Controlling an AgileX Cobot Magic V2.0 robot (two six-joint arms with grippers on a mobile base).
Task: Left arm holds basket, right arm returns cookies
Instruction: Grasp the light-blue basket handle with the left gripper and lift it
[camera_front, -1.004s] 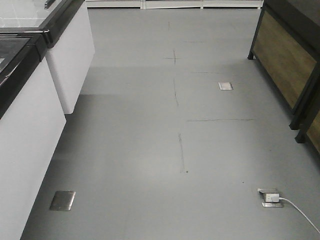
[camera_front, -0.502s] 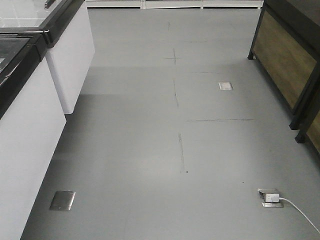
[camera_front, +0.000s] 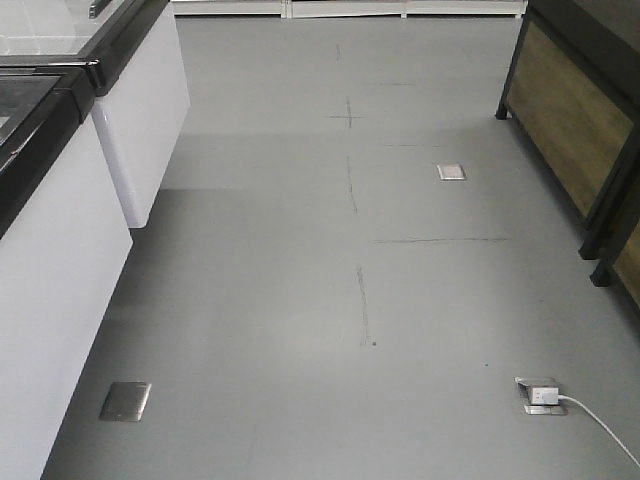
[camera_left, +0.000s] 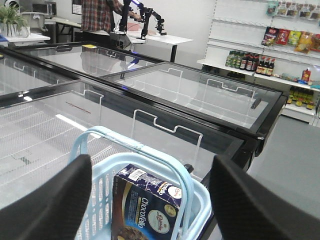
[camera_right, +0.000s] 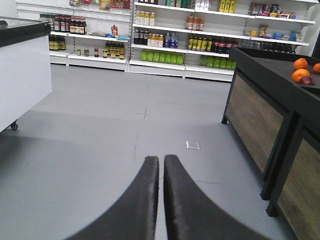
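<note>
Grey shop flooring fills our front view. White freezer cabinets with black tops border it on one side, and a black counter with wood panels stands on the other. Metal floor plates are set into it, and a white cable runs from one socket. From the left wrist we look across glass freezer lids toward stocked shelves and a person in a plaid shirt at the back. The left gripper has its two black fingers spread wide, one at each lower corner of the view. The light blue basket sits between them, but we cannot tell whether either finger touches it. One pale hoop handle arches over the cookies, a navy carton standing on end inside the basket with its barcode label on the top face. From the right wrist we see the right gripper with its fingers pressed almost together. Only a thin slit shows between them and they hold nothing. It hangs above the grey floor, with drink shelves beyond and oranges on a dark worktop to one side.
</note>
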